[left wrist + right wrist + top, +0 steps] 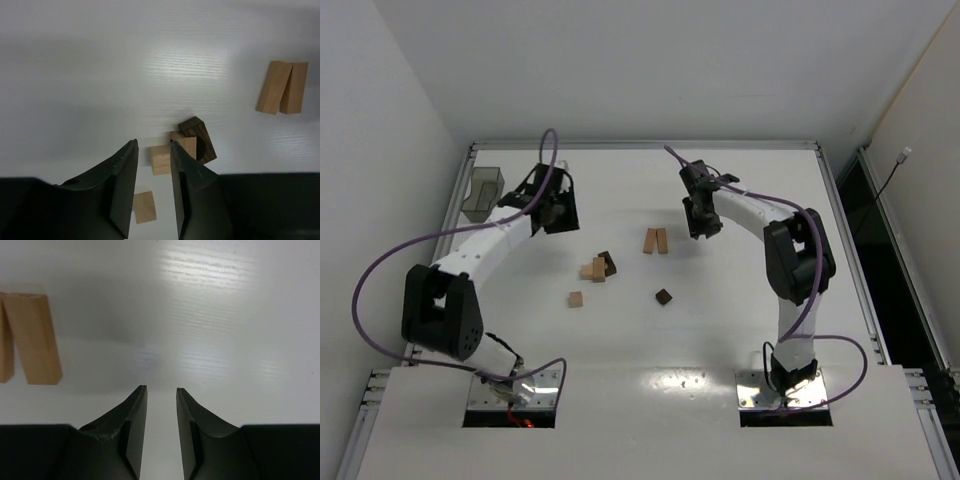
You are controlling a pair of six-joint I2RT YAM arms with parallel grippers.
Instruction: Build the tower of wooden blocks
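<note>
From above I am seeing the wood block tower (599, 267) lying as a low cluster mid-desk, nearer my left tool (557, 212) than my right tool (700, 224); the left wrist is showing that tool partly open, empty, pointing toward the cluster; the right wrist is showing its tool partly open on nothing, with the tan bars (31, 337) lying beside the cluster, unobstructed.

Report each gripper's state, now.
Left gripper: jaws narrowly apart, holding nothing; open or closed cannot be told.
Right gripper: jaws narrowly apart, holding nothing.
</note>
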